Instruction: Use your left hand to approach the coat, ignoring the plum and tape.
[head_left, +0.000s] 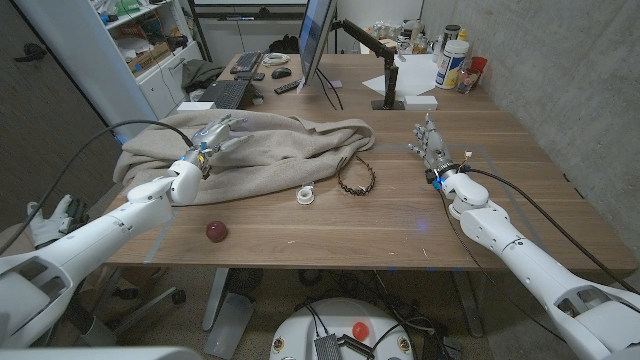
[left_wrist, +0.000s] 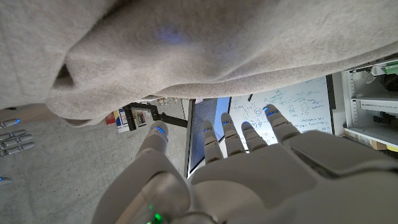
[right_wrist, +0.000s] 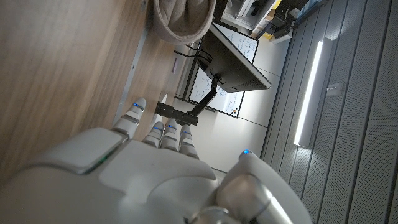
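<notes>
A: Coat (head_left: 262, 150), beige and heaped in folds, lies across the left half of the wooden table (head_left: 400, 215), reaching toward the middle. The left hand (head_left: 212, 138) is right over its near-left folds, fingers spread and holding nothing.

B: Is it touching the cloth?

A: I cannot tell. The left wrist view has the fabric (left_wrist: 186, 50) very close above the fingertips (left_wrist: 271, 113), but a gap or contact is not clear.

B: What could spoil it from here?

A: Pushing further down or forward. Soft folds would bunch and drag, and the hem lies near the white tape (head_left: 305, 195) and the beaded bracelet (head_left: 356, 178), so a tugged coat might nudge both.

B: And the plum?

A: Plum (head_left: 216, 231) sits on bare wood near the front edge, just beside the left forearm. A low elbow sweep could roll it off the table.

B: The other arm?

A: Right hand (head_left: 430, 148) stands well apart on the right side, fingers held open and empty; I'd judge it no risk.
</notes>
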